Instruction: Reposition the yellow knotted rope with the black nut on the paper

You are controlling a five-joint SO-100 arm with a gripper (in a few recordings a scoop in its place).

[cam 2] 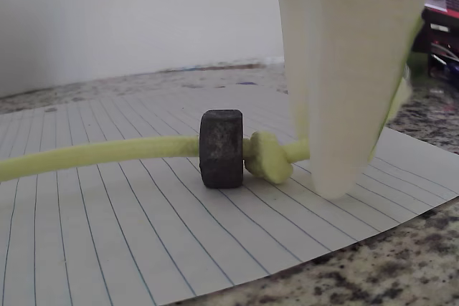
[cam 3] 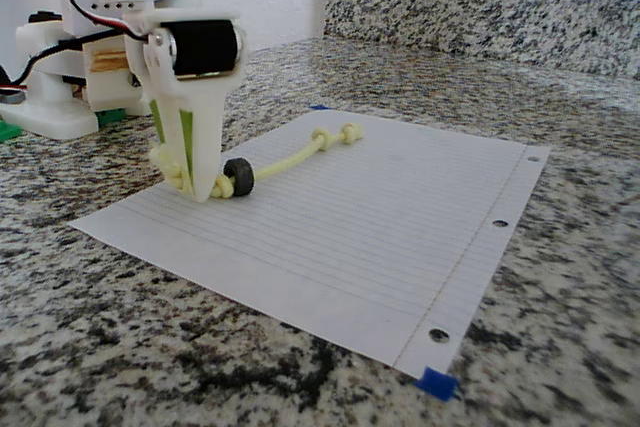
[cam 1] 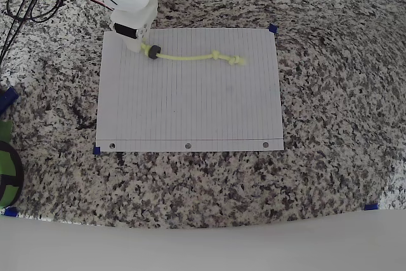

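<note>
The pale yellow knotted rope [cam 1: 190, 57] lies across the far part of the white lined paper [cam 1: 190, 106], its knots toward the right in the overhead view. The black nut [cam 1: 152, 52] is threaded on it near its left end, standing on edge beside a knot [cam 2: 269, 159]. My white gripper [cam 1: 135, 46] stands at the paper's far left corner, tips down on the sheet, shut on the rope's end just past the nut. In the wrist view one broad finger [cam 2: 344, 69] hides that end. The fixed view shows the gripper [cam 3: 195, 187] pinching the rope [cam 3: 295, 155] next to the nut [cam 3: 238, 177].
The paper sits on a speckled granite counter [cam 1: 330, 125] with blue tape marks at the sheet's corners. Black cables [cam 1: 28, 1] lie at the far left, and a green object [cam 1: 6, 163] is at the left edge. A granite backsplash [cam 3: 480, 7] rises behind.
</note>
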